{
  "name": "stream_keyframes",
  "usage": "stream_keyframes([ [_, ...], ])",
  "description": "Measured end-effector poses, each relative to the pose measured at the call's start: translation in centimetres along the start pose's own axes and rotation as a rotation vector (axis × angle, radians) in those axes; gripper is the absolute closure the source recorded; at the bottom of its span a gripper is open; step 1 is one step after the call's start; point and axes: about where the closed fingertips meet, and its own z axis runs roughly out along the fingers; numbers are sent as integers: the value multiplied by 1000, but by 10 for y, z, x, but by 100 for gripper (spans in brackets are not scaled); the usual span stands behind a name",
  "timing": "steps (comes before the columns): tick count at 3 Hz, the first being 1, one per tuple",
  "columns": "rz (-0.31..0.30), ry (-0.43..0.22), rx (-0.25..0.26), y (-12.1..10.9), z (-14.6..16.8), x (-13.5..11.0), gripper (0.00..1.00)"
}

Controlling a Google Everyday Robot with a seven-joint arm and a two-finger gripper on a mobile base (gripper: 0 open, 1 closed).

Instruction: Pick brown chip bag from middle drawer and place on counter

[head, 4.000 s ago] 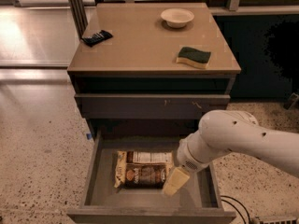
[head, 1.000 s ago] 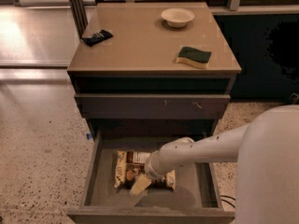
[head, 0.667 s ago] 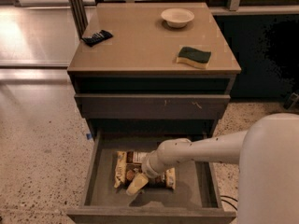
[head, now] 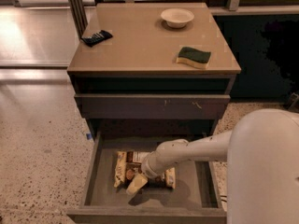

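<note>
The pincer (head: 137, 183) sits low in the drawer (head: 189, 190) on the bag (head: 122, 168), presumably to grasp it; whether clamped, I cannot tell.

This looks like an office break area or a test kitchen corner rather than a home. The floor (head: 37, 143) is polished speckled stone, and metal-framed glazing (head: 74, 3) runs behind a lone drawer cabinet. Its tan counter (head: 140, 41) carries kitchen oddments: a pale bowl (head: 177, 17), a green sponge (head: 194, 57) and a small black packet (head: 96, 37). A white robot arm reaches in, its gripper (head: 137, 183) down in the open middle drawer (head: 91, 171) at the brown chip bag (head: 122, 167).
</note>
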Motion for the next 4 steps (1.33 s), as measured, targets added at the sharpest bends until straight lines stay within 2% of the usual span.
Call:
stream_keyframes([
  [1,10,13,12,-14,19,4,0],
  [2,11,15,12,-14,20,4,19],
  [4,11,15,12,-14,20,4,65],
])
